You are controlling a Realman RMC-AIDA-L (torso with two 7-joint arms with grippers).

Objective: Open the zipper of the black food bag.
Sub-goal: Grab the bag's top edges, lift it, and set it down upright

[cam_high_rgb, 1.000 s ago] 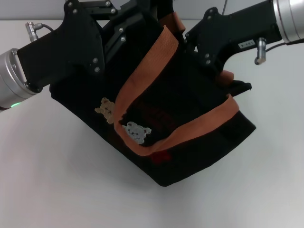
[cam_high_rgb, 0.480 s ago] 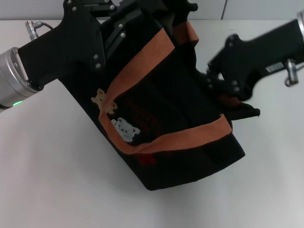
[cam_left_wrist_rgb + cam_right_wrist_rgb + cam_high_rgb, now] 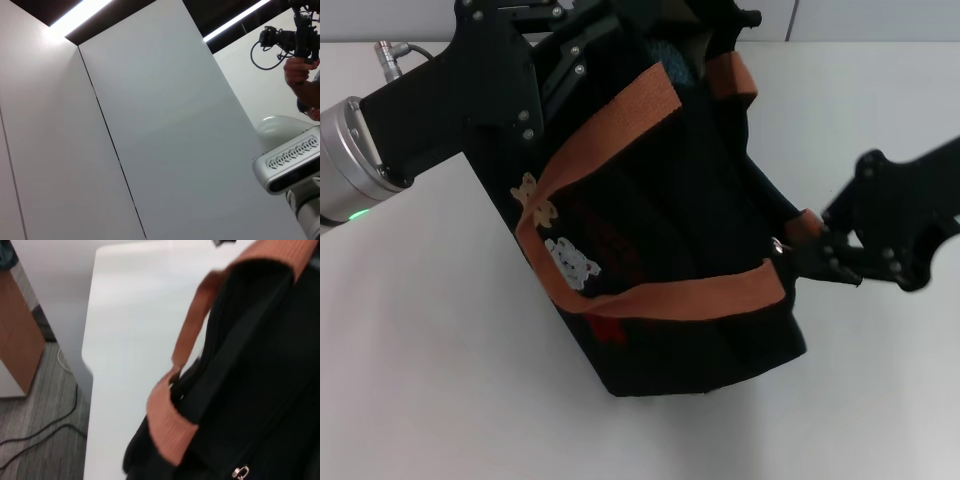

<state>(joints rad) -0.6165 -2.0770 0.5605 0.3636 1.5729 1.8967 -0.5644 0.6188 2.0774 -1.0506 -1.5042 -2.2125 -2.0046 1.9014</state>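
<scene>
Black fabric fills the middle of the white bench (image 3: 410, 400): the black food bag (image 3: 670, 270) sits tilted, its far end up near the bench's far edge and its near end low toward the right side. Bear patches and a red label show on the face turned to my head camera, crossed by an orange handle (image 3: 650, 300).

My left gripper (image 3: 545, 25) is at the bag's far end, against the top rim. I cannot tell from any view whether it is clamped there; the wrist camera on that arm does not show the bag.

My right gripper (image 3: 800, 258) is at the bag's near right end, fingers drawn together at the rim. A small pale metal pull (image 3: 776, 245) sits just at the fingertips; I judge I am pinching it or its tab, though the contact itself is not clear. The right wrist camera shows the same pull (image 3: 240, 472) and a dark zipper (image 3: 240, 390) running along the rim.

Progress, as a judgement: the mouth appears parted at the far end, where something pale shows inside, and the pull lies near the end of its run. The opening looks largely done; what remains is confirming the pull has reached its stop.
</scene>
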